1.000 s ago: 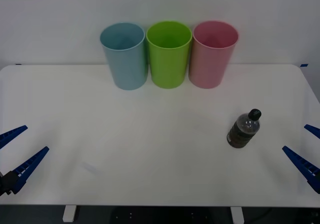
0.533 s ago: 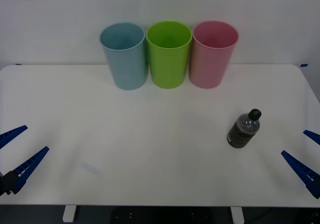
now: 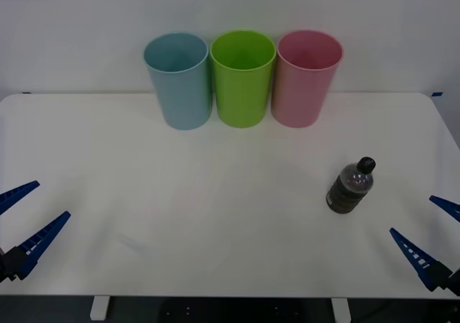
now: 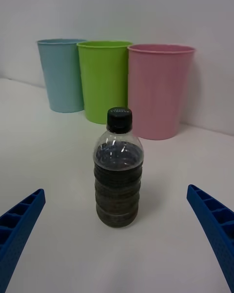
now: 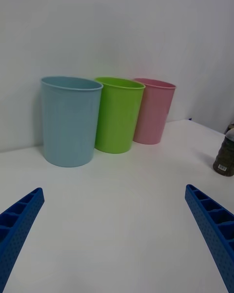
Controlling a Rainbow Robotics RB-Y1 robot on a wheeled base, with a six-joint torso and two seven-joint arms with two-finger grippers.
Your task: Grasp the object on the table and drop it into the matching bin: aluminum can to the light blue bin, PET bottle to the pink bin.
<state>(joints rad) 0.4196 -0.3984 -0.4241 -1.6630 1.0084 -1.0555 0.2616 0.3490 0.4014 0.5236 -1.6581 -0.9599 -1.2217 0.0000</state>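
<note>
The PET bottle point(image 3: 351, 186) point(image 4: 118, 171) stands upright on the white table point(image 3: 215, 193), right of centre, with dark contents and a black cap. It also shows at the edge of the left wrist view point(image 5: 225, 154). My right gripper point(image 3: 430, 229) point(image 4: 117, 234) is open near the table's front right corner, aimed at the bottle, which stands apart ahead of its fingers. The pink bin point(image 3: 309, 77) point(image 4: 160, 90) point(image 5: 153, 110) stands at the back, rightmost of three tubs; the light blue bin point(image 3: 178, 78) point(image 4: 61, 74) point(image 5: 69, 119) is leftmost. My left gripper point(image 3: 25, 219) point(image 5: 114, 234) rests open at the front left.
A lime green tub point(image 3: 243, 77) point(image 4: 103, 80) point(image 5: 118, 113) stands between the two bins, the three touching in a row against the white back wall. The table's right edge runs close beside my right gripper.
My right gripper has come down a little toward the table and turned slightly. The bottle, the bins and the left arm have not moved.
</note>
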